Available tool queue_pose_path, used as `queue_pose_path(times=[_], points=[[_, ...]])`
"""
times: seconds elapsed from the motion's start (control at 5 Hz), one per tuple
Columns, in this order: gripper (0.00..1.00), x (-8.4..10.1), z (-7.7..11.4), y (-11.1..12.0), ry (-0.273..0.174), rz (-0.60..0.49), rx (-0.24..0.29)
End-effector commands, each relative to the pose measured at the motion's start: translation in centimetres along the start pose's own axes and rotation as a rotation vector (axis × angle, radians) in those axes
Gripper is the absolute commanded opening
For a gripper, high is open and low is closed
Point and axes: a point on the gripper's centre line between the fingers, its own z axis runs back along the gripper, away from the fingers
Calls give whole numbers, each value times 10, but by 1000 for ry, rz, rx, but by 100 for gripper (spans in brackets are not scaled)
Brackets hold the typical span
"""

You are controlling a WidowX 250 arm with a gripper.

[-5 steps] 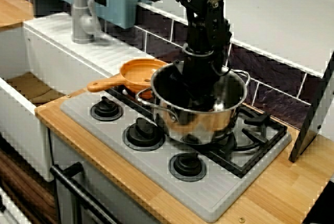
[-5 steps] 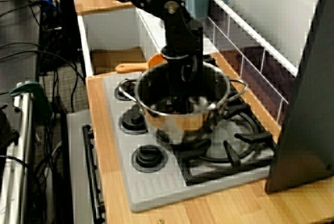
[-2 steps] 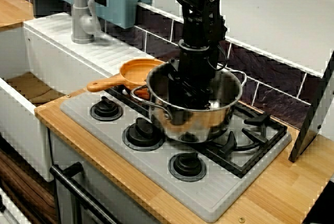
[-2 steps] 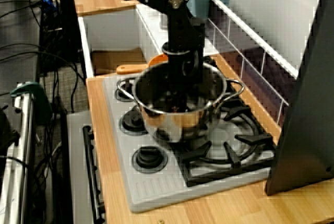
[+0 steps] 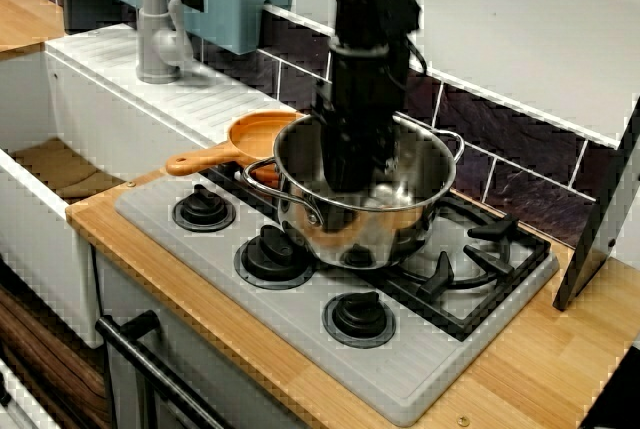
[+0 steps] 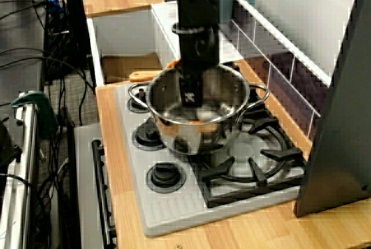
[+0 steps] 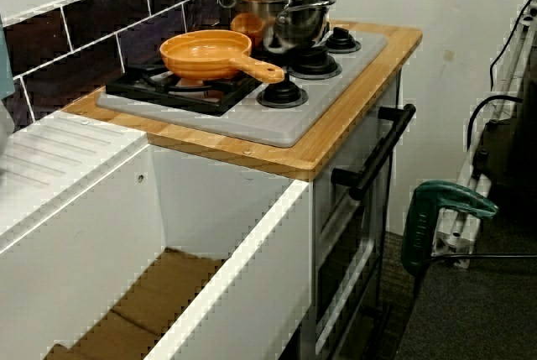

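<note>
The tool (image 5: 350,171) is reaching down inside the steel pot (image 5: 395,229) — jaw opening hidden, I cannot tell — and the pot, over the hob grate (image 5: 495,231), is sitting closer to the orange pan (image 5: 262,137) at its 10 o'clock than 1 second ago, seemingly travelling with the tool.

Seen from the front corner: pot (image 5: 365,219) was over left part of grate (image 5: 480,264), on hob (image 5: 300,334); resting or lifted, couldn't tell. Gripper (image 5: 350,174) was down inside pot, near its middle. Pan (image 5: 262,137) sat just beside pot, sink side, handle toward sink (image 5: 50,164). Knobs (image 5: 272,254) ran in row before pot. Faucet (image 5: 155,24) stood behind sink. Tiled wall (image 5: 520,184) ran behind hob. Oven handle (image 5: 140,344) was below hob front.
</note>
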Motion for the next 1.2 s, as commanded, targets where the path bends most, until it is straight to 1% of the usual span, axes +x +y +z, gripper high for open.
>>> queue_pose_path(times=[0.0,0.2,0.4,0.6,0.8,1.0], points=[[0,-13,42,0,-114,9,-6],[0,-16,45,0,-118,11,-8],[0,-19,53,-2,-134,2,-8],[60,-20,64,-2,-149,4,-8],[100,-22,74,4,-176,8,6],[100,-25,82,12,-190,22,5]])
